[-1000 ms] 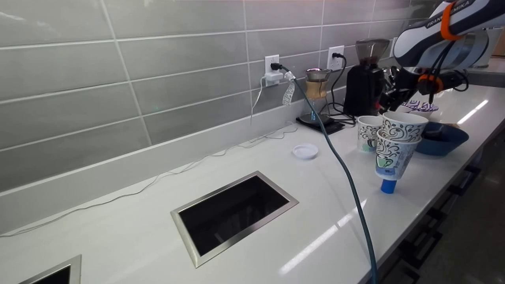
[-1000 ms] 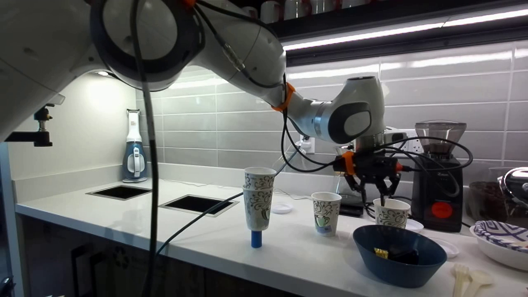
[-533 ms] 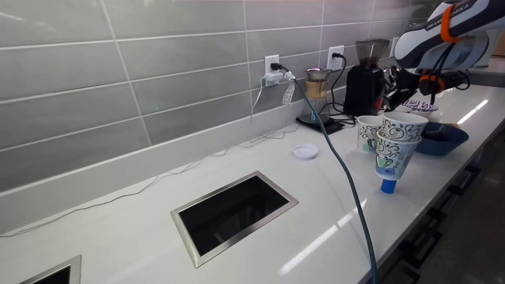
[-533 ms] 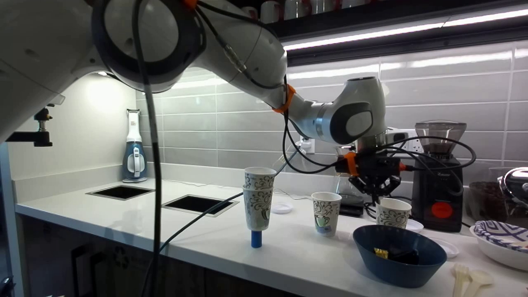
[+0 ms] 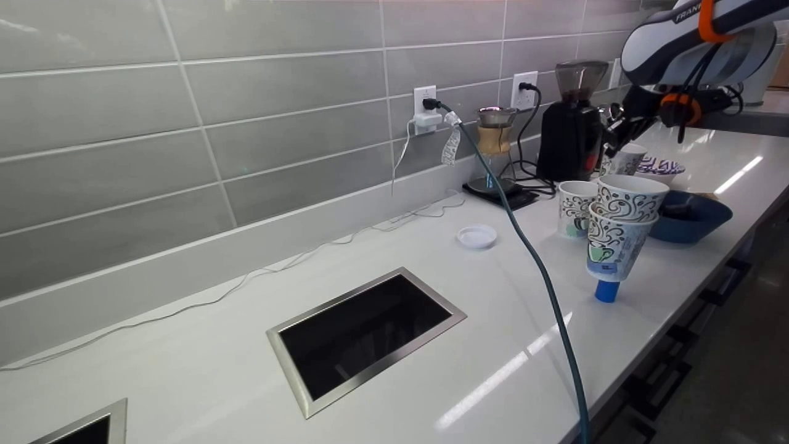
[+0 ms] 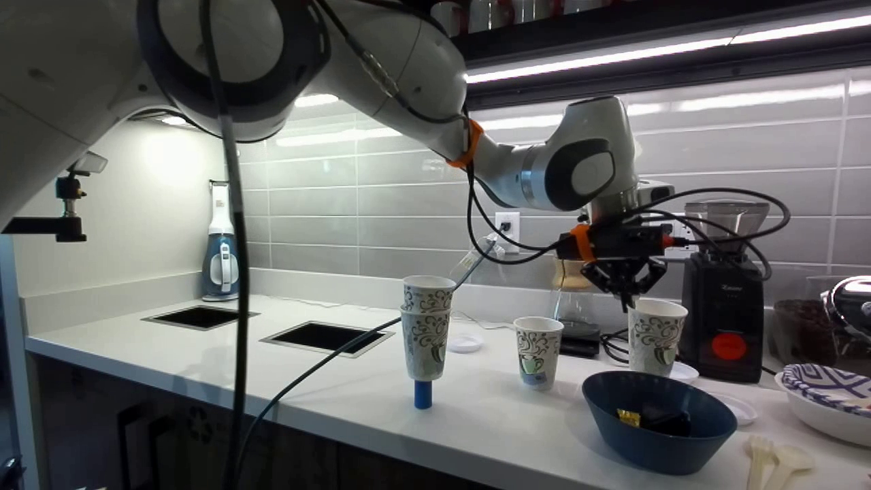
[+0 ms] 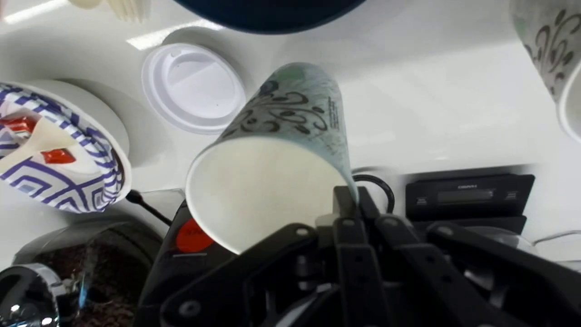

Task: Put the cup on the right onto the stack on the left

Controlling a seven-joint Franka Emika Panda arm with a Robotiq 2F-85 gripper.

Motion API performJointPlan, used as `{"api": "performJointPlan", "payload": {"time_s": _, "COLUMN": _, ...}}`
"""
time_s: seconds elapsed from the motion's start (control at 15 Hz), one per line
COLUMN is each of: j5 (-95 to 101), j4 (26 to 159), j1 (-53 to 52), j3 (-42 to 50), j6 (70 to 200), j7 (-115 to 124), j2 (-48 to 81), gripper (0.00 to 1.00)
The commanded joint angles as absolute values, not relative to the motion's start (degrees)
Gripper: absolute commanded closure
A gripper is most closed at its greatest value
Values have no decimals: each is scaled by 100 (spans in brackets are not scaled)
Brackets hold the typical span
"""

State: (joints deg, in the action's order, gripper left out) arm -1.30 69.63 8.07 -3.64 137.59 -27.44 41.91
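Observation:
The cup, white with a swirl print, hangs from my gripper, slightly tilted. In the wrist view the gripper is shut on the wall of the cup at its rim, one finger inside and one outside. The cup also shows in an exterior view, partly behind the gripper. It appears raised off the counter. The stack of nested printed cups stands on a blue piece, far left of the gripper there. The stack also shows in an exterior view.
Another printed cup stands between the stack and the held cup. A dark blue bowl stands in front of the held cup. A coffee grinder and a glass coffee maker stand behind. A cable crosses the counter.
My gripper was open around the cup's rim, then shut on it. It has since risen, and the cup has moved up with it. The stack and the middle cup have not moved.

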Motion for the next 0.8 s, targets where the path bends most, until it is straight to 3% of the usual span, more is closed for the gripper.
{"api": "performJointPlan", "payload": {"time_s": 0.0, "j5": 94, "j4": 7464, "j1": 687, "j3": -217, "j6": 13729, "j7": -2376, "j2": 3522, "gripper": 99}}
{"api": "performJointPlan", "payload": {"time_s": 0.73, "j5": 725, "j4": 9912, "j1": 261, "j3": 69, "j6": 13283, "j7": -1311, "j2": 699, "gripper": 99}}
